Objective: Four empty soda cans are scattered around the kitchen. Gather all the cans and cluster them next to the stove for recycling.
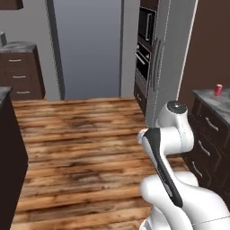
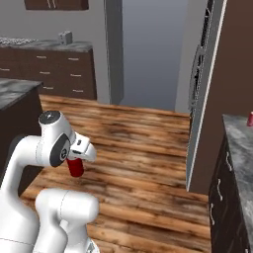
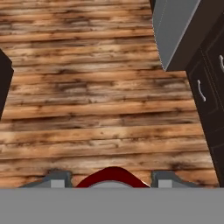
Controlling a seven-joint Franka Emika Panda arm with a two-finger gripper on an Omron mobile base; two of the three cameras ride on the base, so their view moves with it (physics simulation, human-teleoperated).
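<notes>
Item: soda can (image 2: 75, 167), clamped in my gripper (image 2: 78, 159) (light, thin-walled, dents easily; hold mid-body). Second can (image 1: 218, 90) on worktop (image 1: 207, 96), two o'clock.

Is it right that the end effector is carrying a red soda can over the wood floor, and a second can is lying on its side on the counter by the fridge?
Not quite. The end effector does hold a red soda can over the wood floor, but the second can stands upright on the counter, as the left base view shows.
</notes>
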